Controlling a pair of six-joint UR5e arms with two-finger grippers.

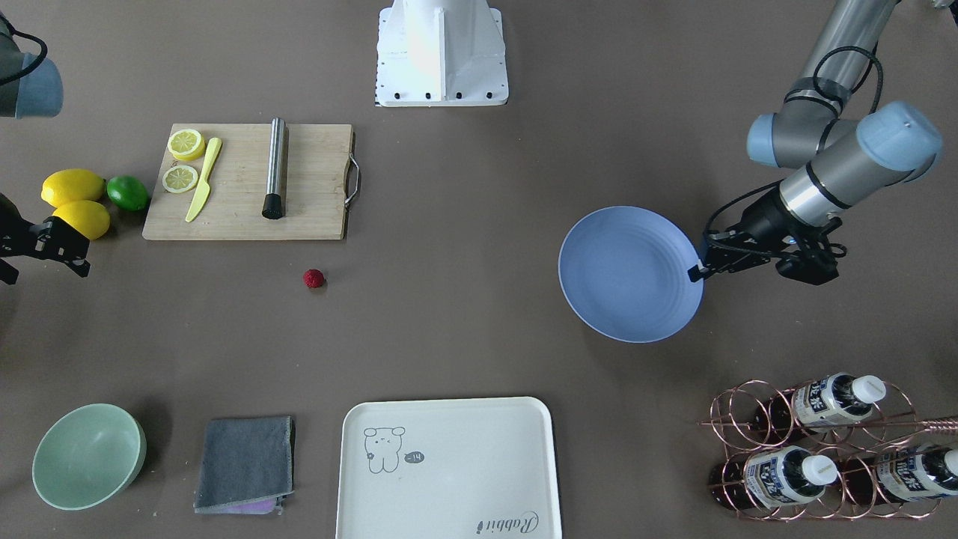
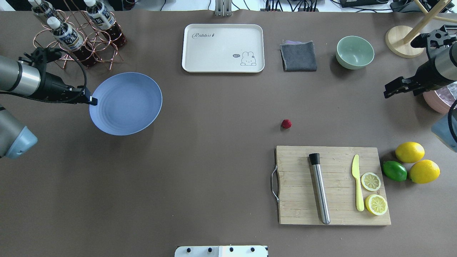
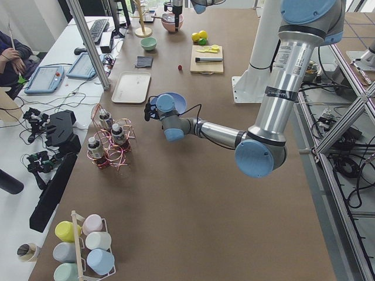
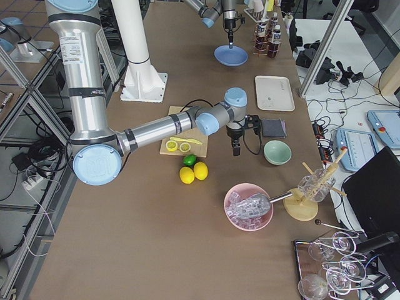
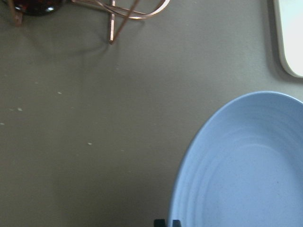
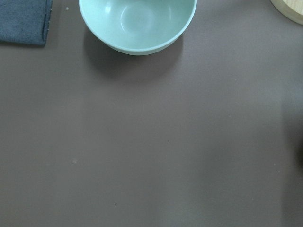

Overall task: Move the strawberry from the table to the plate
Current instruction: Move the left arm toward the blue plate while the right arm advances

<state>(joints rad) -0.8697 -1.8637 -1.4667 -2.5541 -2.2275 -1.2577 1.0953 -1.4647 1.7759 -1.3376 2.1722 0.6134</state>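
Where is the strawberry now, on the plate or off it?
Off. The strawberry lies on the bare table, well apart from the empty plate.

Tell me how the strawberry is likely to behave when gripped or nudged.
Small and rounded, the strawberry would probably roll or skid on the flat table if nudged off-centre. Its bumpy skin should resist slipping in a grip. Being so tiny, it is likely light and easy to lift.
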